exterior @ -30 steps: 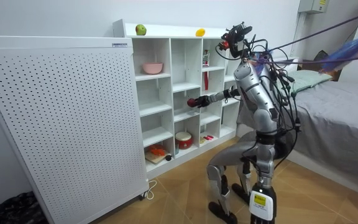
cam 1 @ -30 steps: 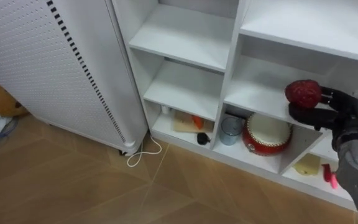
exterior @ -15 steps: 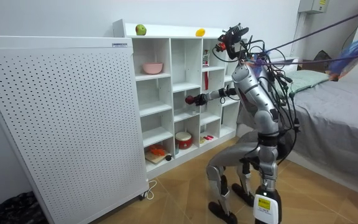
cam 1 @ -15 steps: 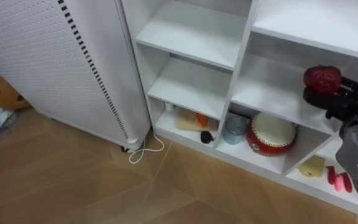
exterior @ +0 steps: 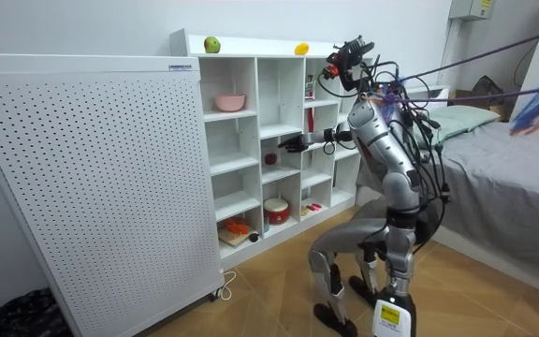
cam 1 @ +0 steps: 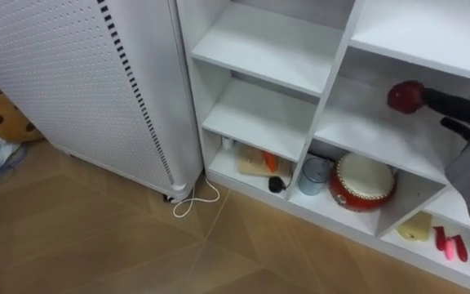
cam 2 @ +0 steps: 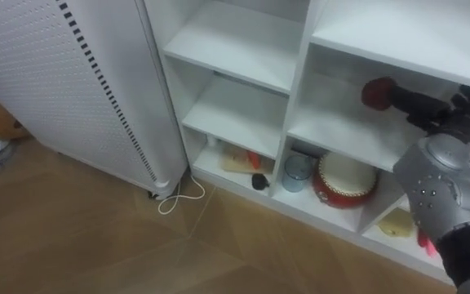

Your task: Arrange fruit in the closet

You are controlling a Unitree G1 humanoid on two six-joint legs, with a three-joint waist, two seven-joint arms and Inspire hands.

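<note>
well left of the red drum (cam 1: 365,181) stood the white perforated panel (cam 1: 72,73), clear of my reach, with the closet (cam 1: 259,122) shelves open between them. the red fruit (cam 1: 405,96) lay on the shelf directly above the drum, set back from its edge, i judged so it wouldn't roll off. up and right of the drum my right hand (cam 1: 467,110) held its fingers straight and gripped nothing, tips just beside the fruit, as if letting go.

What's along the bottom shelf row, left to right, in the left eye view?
Tan board → small black object → grey cup → red drum → yellow item → pink items.
</note>
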